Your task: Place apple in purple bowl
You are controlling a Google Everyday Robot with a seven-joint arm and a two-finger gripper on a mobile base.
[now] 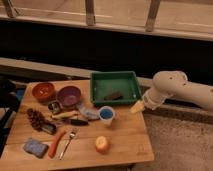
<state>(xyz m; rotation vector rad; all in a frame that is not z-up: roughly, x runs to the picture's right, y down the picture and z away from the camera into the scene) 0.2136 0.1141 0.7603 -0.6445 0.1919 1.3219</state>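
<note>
The apple [102, 144], small and yellow-orange, lies on the wooden table [130, 145] near the front edge. The purple bowl [69, 95] stands at the back left, next to an orange-red bowl [43, 91]; it looks empty. The white arm reaches in from the right. Its gripper [136, 106] is a yellowish tip at the table's right edge, just off the front right corner of the green tray. It is well right of and behind the apple, and far from the purple bowl. It holds nothing that I can see.
A green tray [115, 87] with a dark item in it stands at the back. A blue cup [106, 114] stands between the tray and the apple. A dark cluster [36, 119], utensils [69, 142], an orange stick [57, 144] and a blue sponge [35, 147] lie at the left.
</note>
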